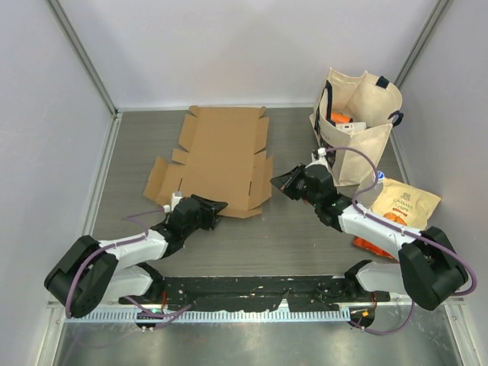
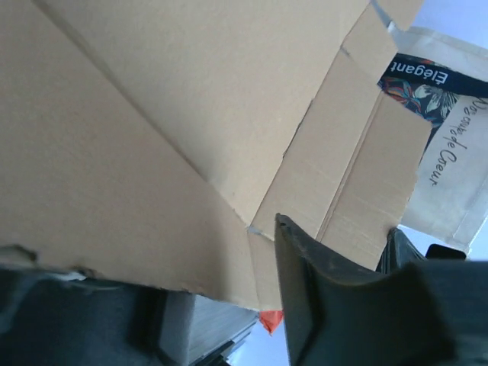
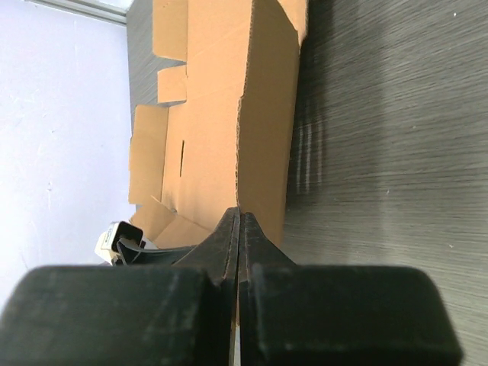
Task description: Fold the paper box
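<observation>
Left end effector point(image 1: 219, 207) sits half-wide at the paper box's point(image 1: 221, 152) near edge; right end effector point(image 1: 277, 182) is closed on the box's right flap edge.

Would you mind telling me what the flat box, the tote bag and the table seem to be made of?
Paper box: plain brown cardboard, matte, with scored creases and cut flaps. Tote bag: likely cream canvas, soft and slumped. Table: dark with a fine streaked grain, perhaps brushed metal or laminate.
</observation>
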Controlling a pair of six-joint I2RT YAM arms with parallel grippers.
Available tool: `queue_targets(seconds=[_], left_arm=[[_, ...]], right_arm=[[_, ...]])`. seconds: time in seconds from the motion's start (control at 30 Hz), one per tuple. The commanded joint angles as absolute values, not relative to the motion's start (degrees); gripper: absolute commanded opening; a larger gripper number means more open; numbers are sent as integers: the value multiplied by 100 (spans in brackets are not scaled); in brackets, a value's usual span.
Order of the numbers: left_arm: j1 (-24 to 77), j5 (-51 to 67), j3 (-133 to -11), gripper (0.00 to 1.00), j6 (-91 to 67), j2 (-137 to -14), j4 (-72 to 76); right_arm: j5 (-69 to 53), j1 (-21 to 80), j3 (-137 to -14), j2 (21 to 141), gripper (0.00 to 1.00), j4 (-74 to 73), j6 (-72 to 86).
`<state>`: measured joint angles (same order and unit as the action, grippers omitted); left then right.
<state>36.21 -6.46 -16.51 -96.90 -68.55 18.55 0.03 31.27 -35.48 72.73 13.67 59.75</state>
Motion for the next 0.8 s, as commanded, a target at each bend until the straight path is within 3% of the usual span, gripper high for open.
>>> queue_targets(seconds=[0.0, 0.03, 0.13, 0.2, 0.23, 0.33, 0.43, 0.53, 0.67, 0.77], left_arm=[[3665, -1142, -1477, 37, -9792, -6725, 2541], [3674, -1186, -1477, 24, -9634, -6584, 2357], [3683, -1387, -1906, 9, -8537, -5890, 761], [3691, -1564, -2267, 2, -7906, -5339, -489], [3691, -1747, -2407, 2, -7736, -5144, -823], [3700, -1994, -2705, 11, -6998, -4309, -2174], [3683, -2074, -3196, 22, -6198, -3798, -3098], [3683, -2109, -3899, 25, -5539, -3578, -4091], [3683, -2206, -4701, 27, -4756, -3481, -4886], [3683, -2285, -4922, 29, -4631, -3393, -5036]], right_arm=[[272, 3208, -3288, 6725, 1, 1723, 5767], [333, 3243, -3244, 6628, 2, 1697, 5670], [527, 3384, -3138, 6355, 4, 1539, 4924], [457, 3401, -3207, 6232, 17, 1311, 4136], [309, 3401, -3278, 6205, 33, 1005, 3861], [350, 3419, -3830, 6240, 50, -55, 2771], [300, 3419, -4437, 6345, 54, -921, 1936], [2, 3436, -4912, 6390, 55, -1195, 1505], [-948, 3489, -5412, 6529, 70, -818, 1257], [-914, 3533, -6017, 6959, 70, -712, 1406]])
